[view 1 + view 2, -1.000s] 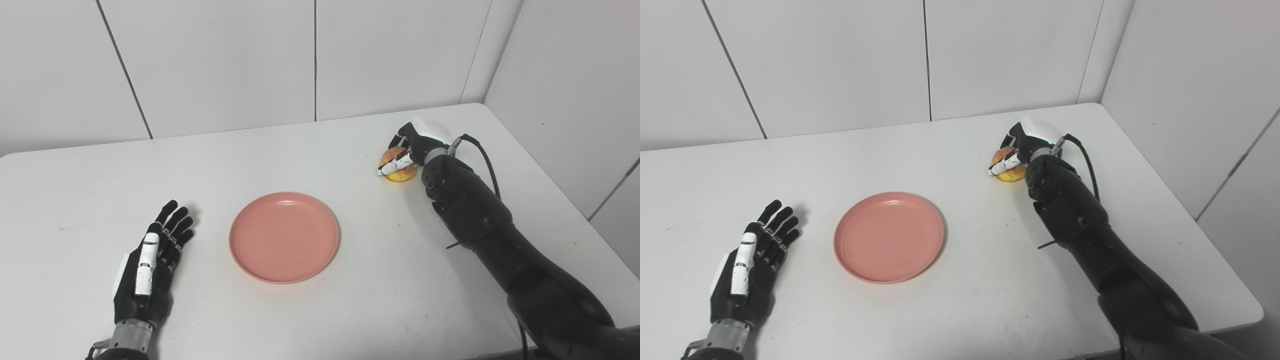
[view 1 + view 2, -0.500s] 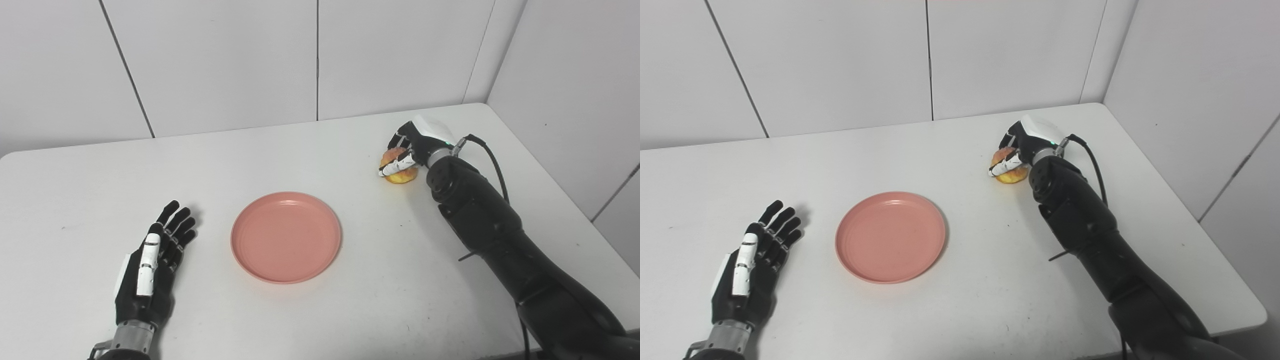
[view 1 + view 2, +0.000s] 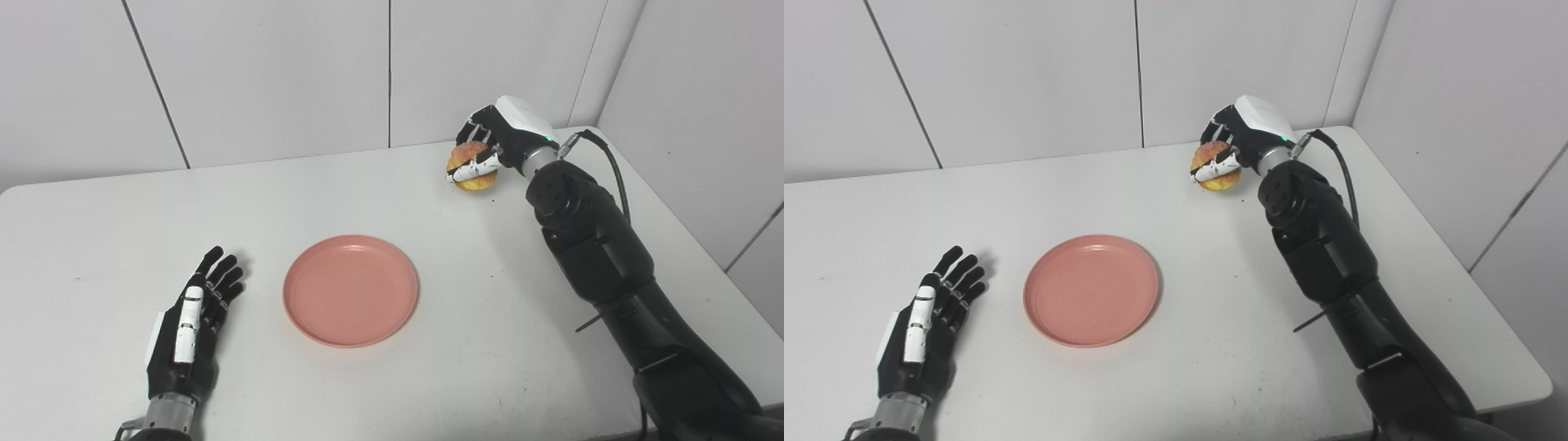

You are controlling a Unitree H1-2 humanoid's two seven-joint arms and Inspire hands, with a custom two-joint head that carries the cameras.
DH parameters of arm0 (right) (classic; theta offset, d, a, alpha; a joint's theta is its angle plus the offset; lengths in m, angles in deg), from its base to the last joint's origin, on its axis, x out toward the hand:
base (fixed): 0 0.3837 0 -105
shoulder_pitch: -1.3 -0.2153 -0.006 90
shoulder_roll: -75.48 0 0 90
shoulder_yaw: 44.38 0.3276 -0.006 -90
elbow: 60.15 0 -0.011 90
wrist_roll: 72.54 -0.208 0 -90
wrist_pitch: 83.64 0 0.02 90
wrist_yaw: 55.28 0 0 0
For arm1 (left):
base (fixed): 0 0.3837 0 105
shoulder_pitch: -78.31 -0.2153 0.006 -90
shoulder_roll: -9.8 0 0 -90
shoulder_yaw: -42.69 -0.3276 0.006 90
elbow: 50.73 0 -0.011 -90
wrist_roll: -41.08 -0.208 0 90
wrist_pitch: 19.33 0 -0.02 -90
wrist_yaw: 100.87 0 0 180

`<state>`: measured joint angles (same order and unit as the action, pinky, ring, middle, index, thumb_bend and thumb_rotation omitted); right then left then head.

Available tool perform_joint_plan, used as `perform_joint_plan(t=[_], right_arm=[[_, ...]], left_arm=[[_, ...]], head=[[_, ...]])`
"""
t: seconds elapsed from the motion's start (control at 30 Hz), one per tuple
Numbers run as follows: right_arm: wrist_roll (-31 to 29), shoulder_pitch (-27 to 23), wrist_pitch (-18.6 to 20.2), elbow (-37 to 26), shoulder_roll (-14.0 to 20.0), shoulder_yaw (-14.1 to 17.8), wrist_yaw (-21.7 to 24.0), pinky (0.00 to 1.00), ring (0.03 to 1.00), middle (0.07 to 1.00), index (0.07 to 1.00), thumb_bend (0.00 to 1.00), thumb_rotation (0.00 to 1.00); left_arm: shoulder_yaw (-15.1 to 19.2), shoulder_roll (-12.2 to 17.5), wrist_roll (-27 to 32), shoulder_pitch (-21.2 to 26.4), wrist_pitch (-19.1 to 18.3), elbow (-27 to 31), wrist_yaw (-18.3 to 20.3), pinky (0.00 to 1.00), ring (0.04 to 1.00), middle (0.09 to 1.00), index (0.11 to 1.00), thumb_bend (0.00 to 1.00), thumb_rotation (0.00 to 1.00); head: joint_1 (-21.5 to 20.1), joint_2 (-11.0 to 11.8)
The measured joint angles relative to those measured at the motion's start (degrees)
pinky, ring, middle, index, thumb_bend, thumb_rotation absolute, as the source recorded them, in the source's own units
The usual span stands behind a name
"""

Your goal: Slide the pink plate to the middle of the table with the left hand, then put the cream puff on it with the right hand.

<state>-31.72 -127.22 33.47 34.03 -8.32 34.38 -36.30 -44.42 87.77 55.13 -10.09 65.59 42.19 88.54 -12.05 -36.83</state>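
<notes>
The right robot hand point(image 3: 497, 142) is wrapped around the cream puff point(image 3: 469, 168), holding it above the white counter point(image 3: 502, 343) at about 1 o'clock from the pink plate point(image 3: 350, 290), well apart from it. The plate lies mid-counter. The left robot hand point(image 3: 190, 331) rests flat at the plate's 9 o'clock, fingers spread, holding nothing

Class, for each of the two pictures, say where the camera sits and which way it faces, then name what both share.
Left eye view: on the head, looking down at the table; both arms enter from below.
Right eye view: beside it, slightly rightward, facing the same way; same arms.
Shared: pink plate, open left hand, right hand holding the cream puff.
</notes>
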Motion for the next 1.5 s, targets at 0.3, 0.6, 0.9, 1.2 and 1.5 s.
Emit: perform_joint_plan(t=[0.3, 0.6, 0.9, 1.2, 1.5], right_arm=[[-0.6, 1.5, 0.1, -8.4, -3.9, -2.8, 1.8, 0.31, 0.389, 0.451, 0.486, 0.51, 0.13], [-0.3, 2.5, 0.1, -12.5, -6.1, -6.6, 3.8, 0.31, 0.393, 0.475, 0.489, 0.51, 0.14], [-0.5, 3.7, -0.2, -12.9, -9.2, -11.0, 4.5, 0.29, 0.373, 0.450, 0.487, 0.51, 0.13], [-0.8, 6.3, -0.8, -12.5, -10.8, -14.3, 4.7, 0.27, 0.352, 0.435, 0.487, 0.51, 0.13], [-1.0, 8.3, -1.5, -10.5, -11.0, -16.5, 4.7, 0.28, 0.356, 0.424, 0.487, 0.51, 0.13]], left_arm=[[-1.6, -0.5, -5.5, -1.4, 3.5, 0.8, -2.0, 0.90, 0.891, 0.890, 0.871, 0.44, 0.88], [-2.1, -1.2, -10.4, -2.7, 6.7, 1.5, -4.4, 0.92, 0.911, 0.908, 0.891, 0.45, 0.86], [-3.2, -2.1, -15.9, -4.3, 11.5, 2.2, -6.9, 0.91, 0.915, 0.909, 0.898, 0.43, 0.89], [-4.1, -2.2, -18.3, -4.6, 12.7, 2.4, -8.2, 0.91, 0.920, 0.912, 0.894, 0.43, 0.88], [-6.0, -3.9, -19.5, -5.1, 10.2, 3.6, -9.3, 0.89, 0.910, 0.905, 0.888, 0.40, 0.91]], head=[[2.3, -0.4], [4.8, -0.8], [7.4, -1.5], [10.6, -2.3], [12.4, -3.2]])
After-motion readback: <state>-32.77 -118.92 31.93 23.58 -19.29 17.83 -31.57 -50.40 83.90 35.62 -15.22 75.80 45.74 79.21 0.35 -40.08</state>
